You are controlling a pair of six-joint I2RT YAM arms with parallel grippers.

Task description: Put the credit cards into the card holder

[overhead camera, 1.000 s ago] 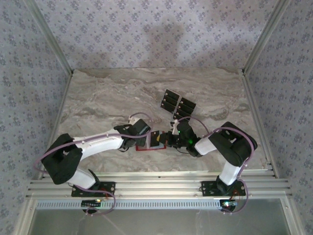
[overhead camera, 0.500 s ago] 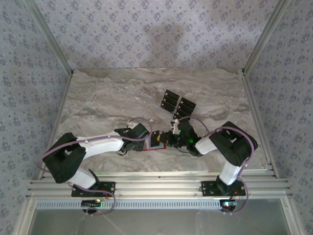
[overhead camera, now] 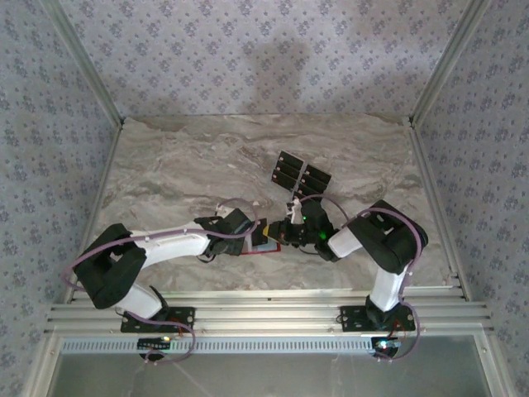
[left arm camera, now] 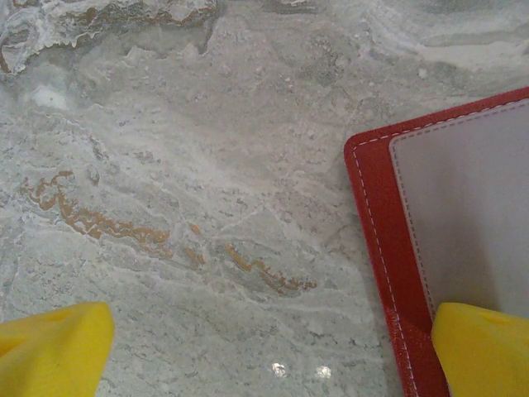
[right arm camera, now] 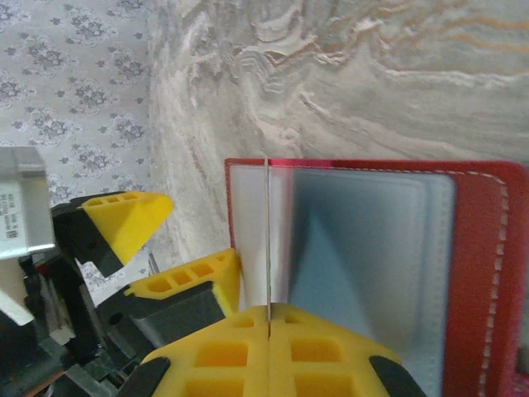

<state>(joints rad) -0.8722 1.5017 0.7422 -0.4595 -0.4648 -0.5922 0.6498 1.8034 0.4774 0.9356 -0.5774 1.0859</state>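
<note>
The red card holder lies open on the marble, pale inside up, between both grippers. My right gripper is shut on a thin credit card, seen edge-on and standing upright over the holder's pale inside. In the top view that gripper sits at the holder's right side. My left gripper is open. Its right fingertip rests on the holder's pale lining and the other fingertip is over bare marble. More black credit cards lie flat farther back.
The marble tabletop is walled by patterned panels on three sides, with aluminium posts at the corners. A second patch of black cards lies just right of the first, behind the right gripper.
The left gripper has shifted slightly down onto the holder's left edge. The right arm's elbow has swung inward a little. The card stays held.
</note>
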